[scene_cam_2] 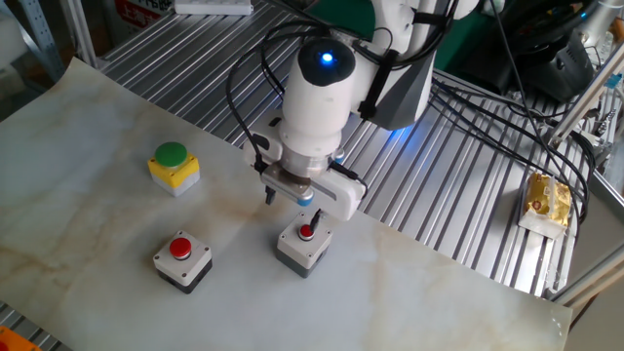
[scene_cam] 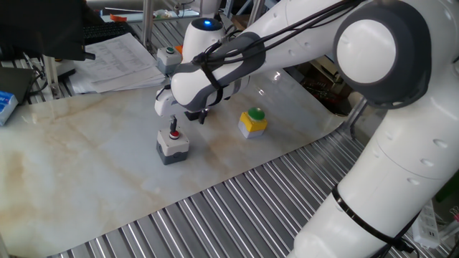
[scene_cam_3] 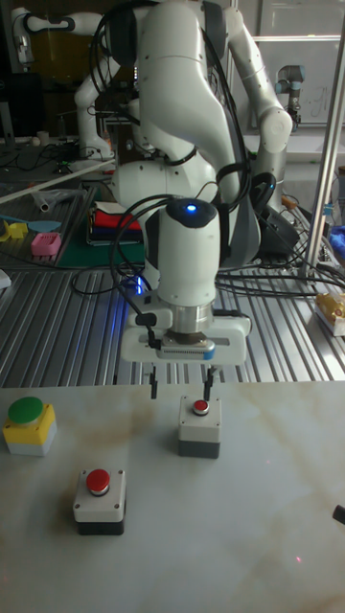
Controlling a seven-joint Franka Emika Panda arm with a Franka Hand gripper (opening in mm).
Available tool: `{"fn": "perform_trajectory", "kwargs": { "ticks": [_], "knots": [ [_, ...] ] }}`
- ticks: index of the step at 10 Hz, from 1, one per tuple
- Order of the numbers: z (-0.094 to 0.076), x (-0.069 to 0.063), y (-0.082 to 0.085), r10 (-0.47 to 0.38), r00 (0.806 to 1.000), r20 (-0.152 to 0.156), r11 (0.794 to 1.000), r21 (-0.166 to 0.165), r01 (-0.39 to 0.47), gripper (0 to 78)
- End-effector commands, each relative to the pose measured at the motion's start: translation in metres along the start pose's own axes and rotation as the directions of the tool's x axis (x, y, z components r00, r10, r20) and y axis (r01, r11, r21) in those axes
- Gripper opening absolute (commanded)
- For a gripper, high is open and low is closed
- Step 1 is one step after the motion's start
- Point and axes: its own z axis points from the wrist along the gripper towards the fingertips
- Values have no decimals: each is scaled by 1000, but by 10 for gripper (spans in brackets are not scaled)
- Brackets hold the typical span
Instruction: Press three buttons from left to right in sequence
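In the tall fixed view, three buttons sit on the marble sheet: a yellow box with a green dome [scene_cam_3: 29, 424], a grey box with a red button [scene_cam_3: 99, 498] and another grey red-button box [scene_cam_3: 200, 424]. My gripper [scene_cam_3: 180, 385] hangs open over that last box. One fingertip [scene_cam_3: 206, 388] is right above its red button [scene_cam_2: 306, 232], and I cannot tell if they touch. The other finger hangs beside the box over bare marble. From one fixed view I see that box [scene_cam: 172, 143] and the yellow box [scene_cam: 252, 122]; the second red-button box is hidden.
A grey box with a small green button [scene_cam: 168, 57] stands at the back by a stack of papers [scene_cam: 115, 61]. Metal slats [scene_cam: 237, 208] surround the marble sheet. The arm's cables [scene_cam_2: 468, 107] trail behind, and a yellow packet [scene_cam_2: 546, 200] lies on the slats.
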Motion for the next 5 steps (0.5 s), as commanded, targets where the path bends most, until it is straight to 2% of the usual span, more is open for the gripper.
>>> {"fn": "perform_trajectory", "kwargs": {
  "ticks": [1,5],
  "knots": [
    [1,-1,0,-5,1000,5,1000,11,4,774],
    [6,-4,-6,-15,1000,6,1000,11,15,774]
  ]
}}
